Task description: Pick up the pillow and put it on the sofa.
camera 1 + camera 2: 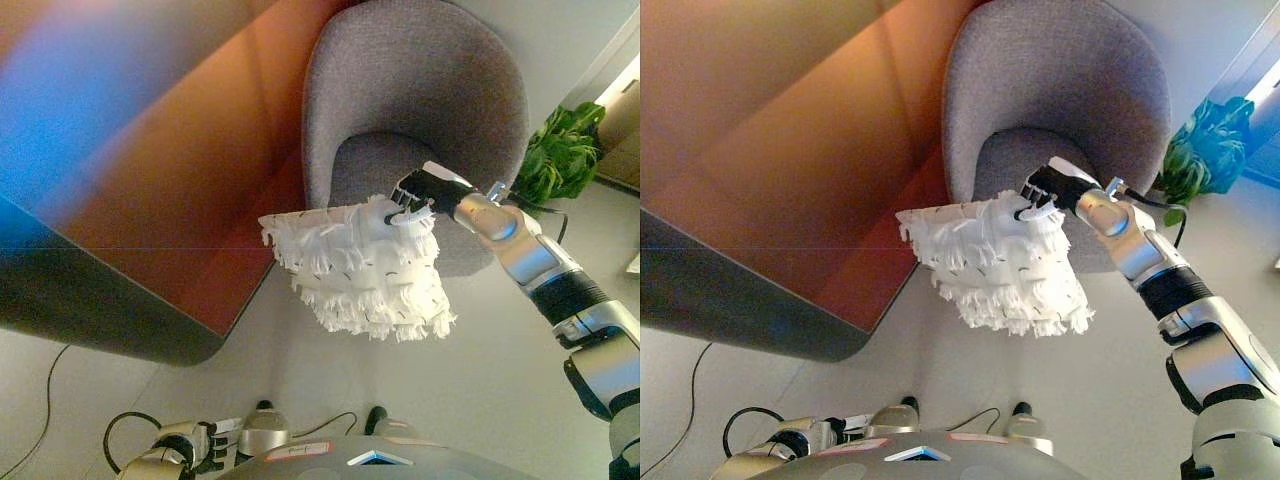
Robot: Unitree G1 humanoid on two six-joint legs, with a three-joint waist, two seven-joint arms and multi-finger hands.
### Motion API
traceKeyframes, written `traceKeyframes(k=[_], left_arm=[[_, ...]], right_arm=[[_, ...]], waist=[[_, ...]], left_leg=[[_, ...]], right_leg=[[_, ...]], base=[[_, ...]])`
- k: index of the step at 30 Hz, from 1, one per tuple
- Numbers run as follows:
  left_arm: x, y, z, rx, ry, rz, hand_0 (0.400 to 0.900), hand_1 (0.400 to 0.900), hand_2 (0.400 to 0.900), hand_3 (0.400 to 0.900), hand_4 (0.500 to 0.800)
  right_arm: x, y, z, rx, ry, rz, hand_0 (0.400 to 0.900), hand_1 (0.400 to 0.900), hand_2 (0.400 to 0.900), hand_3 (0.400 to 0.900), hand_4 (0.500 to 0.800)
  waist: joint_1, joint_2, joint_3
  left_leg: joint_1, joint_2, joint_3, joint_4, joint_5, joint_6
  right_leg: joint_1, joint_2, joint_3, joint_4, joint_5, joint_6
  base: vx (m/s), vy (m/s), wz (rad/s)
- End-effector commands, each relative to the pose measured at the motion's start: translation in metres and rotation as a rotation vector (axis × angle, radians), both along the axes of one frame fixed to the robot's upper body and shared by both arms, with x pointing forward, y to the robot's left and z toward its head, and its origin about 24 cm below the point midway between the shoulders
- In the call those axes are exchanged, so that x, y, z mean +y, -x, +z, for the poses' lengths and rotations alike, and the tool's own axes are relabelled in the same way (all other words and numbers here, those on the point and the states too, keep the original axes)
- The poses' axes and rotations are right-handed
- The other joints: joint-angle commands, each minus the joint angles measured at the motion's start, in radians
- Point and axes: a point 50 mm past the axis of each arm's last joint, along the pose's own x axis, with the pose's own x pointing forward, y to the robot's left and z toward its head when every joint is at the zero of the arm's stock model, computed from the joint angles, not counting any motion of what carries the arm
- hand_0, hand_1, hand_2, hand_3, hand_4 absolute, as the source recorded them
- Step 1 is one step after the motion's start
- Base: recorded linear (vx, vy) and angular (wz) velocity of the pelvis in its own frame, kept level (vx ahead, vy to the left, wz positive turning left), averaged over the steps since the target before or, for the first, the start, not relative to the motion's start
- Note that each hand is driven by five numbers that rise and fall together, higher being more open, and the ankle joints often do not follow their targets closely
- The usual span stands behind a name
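Note:
A white fringed pillow (pixel 365 265) hangs in the air in front of the grey rounded sofa chair (pixel 420 80). My right hand (pixel 420 195) is shut on the pillow's upper right corner, with the arm reaching in from the right. The pillow's body droops down and left, just before the chair's seat (pixel 375 165). My left hand (pixel 185 445) shows low at the bottom left, idle near the floor, its fingers open with nothing in them.
A dark table (pixel 150 200) with a rounded corner fills the left side, close to the chair. A green potted plant (pixel 560 150) stands at the right behind the chair. Pale floor (pixel 480 380) lies below the pillow.

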Motion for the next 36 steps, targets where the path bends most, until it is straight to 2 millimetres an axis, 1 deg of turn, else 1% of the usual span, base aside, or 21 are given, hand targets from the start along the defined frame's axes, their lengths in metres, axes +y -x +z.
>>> traceKeyframes(k=[1, 4, 6, 8, 9, 10, 11, 15, 19, 24, 27, 28, 30, 32, 34, 35, 36], left_arm=[[0.012, 0.009, 0.002, 0.095, -0.043, -0.052, 0.900, 0.900, 0.900, 0.900, 0.800], [0.012, 0.013, 0.001, 0.101, -0.039, -0.050, 0.900, 0.900, 0.900, 0.900, 0.800], [0.013, 0.016, 0.002, 0.116, -0.043, -0.040, 0.900, 0.900, 0.900, 0.900, 0.800], [0.014, 0.018, 0.002, 0.126, -0.044, -0.035, 0.900, 0.900, 0.900, 0.900, 0.800], [0.015, 0.022, 0.002, 0.143, -0.048, -0.030, 0.900, 0.900, 0.900, 0.900, 0.800], [0.015, 0.023, 0.002, 0.148, -0.048, -0.030, 0.900, 0.900, 0.900, 0.900, 0.800], [0.016, 0.026, 0.002, 0.163, -0.050, -0.029, 0.900, 0.900, 0.900, 0.900, 0.800], [0.019, 0.035, 0.002, 0.199, -0.059, -0.032, 0.900, 0.900, 0.900, 0.900, 0.800], [0.021, 0.041, 0.002, 0.222, -0.071, -0.042, 0.900, 0.900, 0.900, 0.900, 0.800], [0.021, 0.040, 0.003, 0.236, -0.079, -0.054, 0.900, 0.900, 0.900, 0.900, 0.800], [0.020, 0.031, 0.004, 0.222, -0.072, -0.074, 0.900, 0.900, 0.900, 0.900, 0.800], [0.018, 0.027, 0.004, 0.210, -0.070, -0.081, 0.900, 0.900, 0.900, 0.900, 0.800], [0.019, 0.011, 0.006, 0.166, -0.073, -0.096, 0.900, 0.900, 0.900, 0.900, 0.800], [0.019, 0.003, 0.007, 0.135, -0.077, -0.100, 0.900, 0.900, 0.900, 0.900, 0.800], [0.020, 0.000, 0.007, 0.115, -0.080, -0.097, 0.900, 0.900, 0.900, 0.900, 0.800], [0.022, 0.000, 0.007, 0.106, -0.083, -0.095, 0.900, 0.900, 0.900, 0.900, 0.800], [0.023, 0.001, 0.008, 0.101, -0.086, -0.093, 0.900, 0.900, 0.900, 0.900, 0.800]], right_arm=[[-0.011, -0.014, 0.116, -0.415, -0.167, -0.031, 0.400, 0.400, 0.400, 0.400, 0.500], [-0.027, -0.017, 0.132, -0.439, -0.205, -0.097, 0.400, 0.400, 0.400, 0.400, 0.500], [-0.043, -0.021, 0.143, -0.442, -0.229, -0.170, 0.400, 0.400, 0.400, 0.400, 0.500], [-0.050, -0.023, 0.147, -0.447, -0.233, -0.205, 0.400, 0.400, 0.400, 0.400, 0.500], [-0.062, -0.025, 0.154, -0.446, -0.247, -0.260, 0.400, 0.400, 0.400, 0.400, 0.500], [-0.065, -0.026, 0.157, -0.446, -0.246, -0.278, 0.400, 0.400, 0.400, 0.400, 0.500], [-0.072, -0.027, 0.160, -0.440, -0.246, -0.321, 0.400, 0.400, 0.400, 0.400, 0.500], [-0.096, -0.028, 0.167, -0.388, -0.248, -0.447, 0.400, 0.400, 0.400, 0.400, 0.500], [-0.116, -0.027, 0.165, -0.313, -0.223, -0.567, 0.400, 0.400, 0.400, 0.400, 0.500], [-0.128, -0.026, 0.153, -0.197, -0.190, -0.689, 0.400, 0.400, 0.400, 0.400, 0.500], [-0.126, -0.029, 0.153, -0.187, -0.165, -0.725, 0.400, 0.400, 0.400, 0.400, 0.500], [-0.125, -0.029, 0.156, -0.193, -0.138, -0.730, 0.400, 0.400, 0.400, 0.400, 0.500], [-0.121, -0.031, 0.169, -0.246, -0.088, -0.743, 0.400, 0.400, 0.400, 0.400, 0.500], [-0.120, -0.030, 0.180, -0.274, -0.055, -0.750, 0.400, 0.400, 0.400, 0.400, 0.500], [-0.126, -0.026, 0.189, -0.307, 0.029, -0.795, 0.400, 0.400, 0.400, 0.400, 0.500], [-0.130, -0.022, 0.194, -0.331, 0.080, -0.830, 0.900, 0.900, 0.900, 0.900, 0.800], [-0.131, -0.021, 0.195, -0.324, 0.091, -0.831, 0.900, 0.900, 0.900, 0.900, 0.800]], waist=[[0.011, -0.020, -0.100], [0.015, -0.024, -0.107], [0.023, -0.028, -0.115], [0.027, -0.030, -0.117], [0.037, -0.033, -0.121], [0.039, -0.033, -0.122], [0.047, -0.035, -0.124], [0.070, -0.036, -0.128], [0.094, -0.037, -0.130], [0.121, -0.030, -0.125], [0.141, -0.021, -0.106], [0.147, -0.018, -0.096], [0.157, -0.015, -0.058], [0.163, -0.014, -0.029], [0.168, -0.013, -0.011], [0.172, -0.013, -0.003], [0.174, -0.014, 0.002]], left_leg=[[-0.016, 0.031, -0.029, -0.036, 0.055, -0.006], [-0.012, 0.030, -0.032, -0.030, 0.048, -0.004], [-0.008, 0.029, -0.032, -0.025, 0.043, -0.005], [-0.007, 0.031, -0.032, -0.025, 0.043, -0.006], [-0.007, 0.033, -0.035, -0.028, 0.044, -0.008], [-0.007, 0.033, -0.037, -0.030, 0.044, -0.008], [-0.006, 0.035, -0.040, -0.035, 0.046, -0.010], [-0.009, 0.041, -0.051, -0.055, 0.058, -0.016], [-0.015, 0.044, -0.071, -0.065, 0.066, -0.020], [-0.033, 0.056, -0.088, -0.068, 0.076, -0.030], [-0.071, 0.065, -0.107, -0.062, 0.082, -0.035], [-0.092, 0.069, -0.116, -0.060, 0.085, -0.037], [-0.142, 0.077, -0.137, -0.056, 0.091, -0.043], [-0.178, 0.086, -0.153, -0.056, 0.098, -0.046], [-0.202, 0.092, -0.163, -0.057, 0.105, -0.047], [-0.213, 0.094, -0.169, -0.060, 0.108, -0.047], [-0.220, 0.096, -0.172, -0.061, 0.110, -0.047]], right_leg=[[-0.029, -0.057, 0.022, 0.012, 0.065, 0.029], [-0.019, -0.054, 0.023, 0.008, 0.062, 0.028], [-0.012, -0.050, 0.021, -0.001, 0.063, 0.026], [-0.008, -0.048, 0.019, -0.008, 0.066, 0.025], [-0.004, -0.045, 0.015, -0.017, 0.068, 0.024], [-0.002, -0.043, 0.014, -0.021, 0.069, 0.024], [0.000, -0.041, 0.010, -0.025, 0.070, 0.023], [0.002, -0.037, -0.004, -0.034, 0.070, 0.022], [0.005, -0.033, -0.016, -0.041, 0.069, 0.021], [-0.007, -0.030, -0.029, -0.048, 0.069, 0.019], [-0.039, -0.030, -0.034, -0.046, 0.068, 0.017], [-0.058, -0.029, -0.037, -0.046, 0.070, 0.015], [-0.106, -0.026, -0.036, -0.044, 0.073, 0.013], [-0.139, -0.019, -0.037, -0.044, 0.075, 0.010], [-0.157, -0.009, -0.038, -0.049, 0.078, 0.008], [-0.167, -0.005, -0.039, -0.050, 0.079, 0.008], [-0.172, -0.001, -0.039, -0.050, 0.078, 0.009]], base=[[0.09, -0.003, -0.02], [0.12, -0.007, 0.01], [0.14, -0.019, 0.04], [0.12, -0.024, 0.05], [0.13, -0.030, 0.08], [0.15, -0.039, 0.14], [0.12, -0.035, 0.15], [0.09, -0.040, 0.16], [0.09, -0.040, 0.16], [0.04, -0.047, 0.12], [-0.11, -0.063, 0.12], [-0.21, -0.112, 0.14], [-0.32, -0.155, 0.16], [-0.28, -0.135, 0.08], [-0.19, -0.117, 0.05], [-0.14, -0.095, 0.03], [-0.11, -0.088, 0.04]])
